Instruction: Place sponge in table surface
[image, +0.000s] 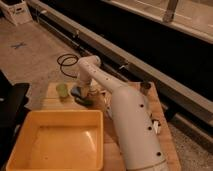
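At the left, a yellow bin (30, 131) fills the near corner of the wooden tabletop (49, 102). Its inside looks bare, and it leaves only a strip of wood free behind its far rim. That strip is likely the target area, since the task wants the sponge on the surface itself rather than in a container.

On the strip stands a pale green cup (61, 90), upright on the wood and clear of the bin's rim.

Just to its right are dark objects on the wood, with the end effector (80, 96) brought down close above them. The end effector sits beside the cup and may be touching it. I cannot tell whether it is open, closed, or gripping the sponge. Its low position fits a set-down or release step late in the task.

The white arm (125, 115) rises from the lower right, crosses the tabletop, and bends at a raised joint so the wrist drops steeply. That posture probably lets it reach past the bin without brushing it.

Behind the arm, a black cable (67, 62) lies coiled on the floor, well apart from the work. At the tabletop's far right corner stands a small dark object (145, 86), too indistinct to name.
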